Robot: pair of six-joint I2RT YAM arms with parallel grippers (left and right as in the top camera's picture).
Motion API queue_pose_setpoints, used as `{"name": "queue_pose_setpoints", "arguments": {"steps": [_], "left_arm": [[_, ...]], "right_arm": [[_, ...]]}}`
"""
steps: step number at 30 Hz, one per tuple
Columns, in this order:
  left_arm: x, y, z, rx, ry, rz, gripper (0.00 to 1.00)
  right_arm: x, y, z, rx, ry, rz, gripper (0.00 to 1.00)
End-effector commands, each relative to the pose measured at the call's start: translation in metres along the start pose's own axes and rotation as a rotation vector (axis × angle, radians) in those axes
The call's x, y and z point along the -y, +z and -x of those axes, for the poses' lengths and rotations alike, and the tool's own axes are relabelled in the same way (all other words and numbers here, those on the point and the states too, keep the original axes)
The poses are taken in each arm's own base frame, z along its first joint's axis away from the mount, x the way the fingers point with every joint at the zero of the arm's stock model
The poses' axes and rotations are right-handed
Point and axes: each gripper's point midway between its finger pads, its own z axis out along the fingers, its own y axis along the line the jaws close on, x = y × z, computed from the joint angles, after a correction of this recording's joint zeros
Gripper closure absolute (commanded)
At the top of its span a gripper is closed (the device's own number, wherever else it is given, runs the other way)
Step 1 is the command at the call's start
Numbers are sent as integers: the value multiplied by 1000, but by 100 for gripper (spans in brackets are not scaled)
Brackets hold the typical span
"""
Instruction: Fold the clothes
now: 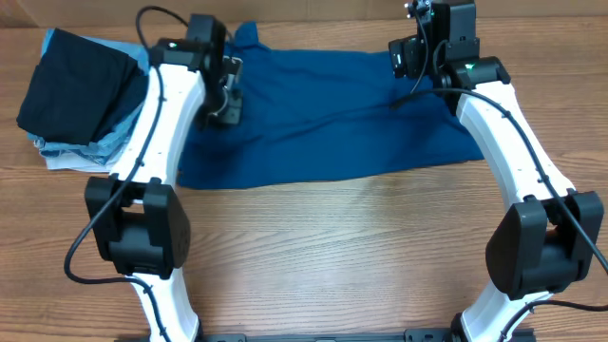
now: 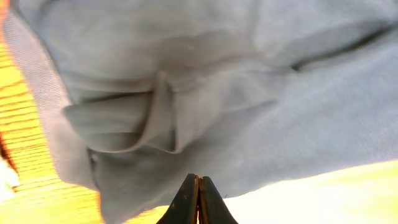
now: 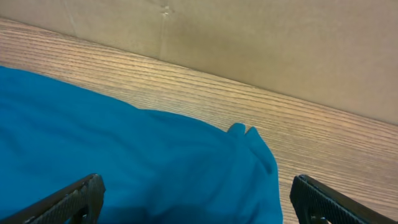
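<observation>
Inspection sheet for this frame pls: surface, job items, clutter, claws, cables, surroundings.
surface: wooden table, bare in front of the shirt
job's things: blue T-shirt spread across the far side, wrinkled at its left end
clutter: black garment on pale blue garments, far left
grippers: left claw shut at the shirt, pinch unclear; right claw open over the shirt's right end
cables: black cables along both arms, one hanging above the shirt
surroundings: beige wall behind the table
</observation>
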Motion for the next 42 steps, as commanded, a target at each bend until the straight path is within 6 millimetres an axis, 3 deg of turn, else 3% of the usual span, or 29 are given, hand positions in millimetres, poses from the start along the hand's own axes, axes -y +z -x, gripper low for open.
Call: {"name": "queue_pose_setpoints", "arguments": {"steps": [1,4,6,8,15,21,28,33,39,42], "left_arm": [[22,24,-10,-23,111,32,96],[33,52,-19,-28,172,39,96],[20,65,-26,-42,176,123,96],[9,73,-29,-42,179,182,96],[1,93,-29,-6,238,232,96],[-8,97,-28,3,258,284,96],[-6,95,0,102,355,300,96],[-8,94,5,110,430,317,96],[-28,91,20,159,434,342,96],[-34,99,25,170,447,352,96]], "right_arm": [[1,-3,6,18,9,-8,0],[1,-3,6,18,9,-8,0],[1,-3,6,18,9,-8,0],[1,-3,6,18,9,-8,0],[1,-3,6,18,9,-8,0],[1,-3,6,18,9,-8,0],[1,-3,6,18,9,-7,0],[1,-3,6,18,9,-7,0],[1,-3,6,18,9,-8,0],[1,-3,6,18,9,-8,0]]}}
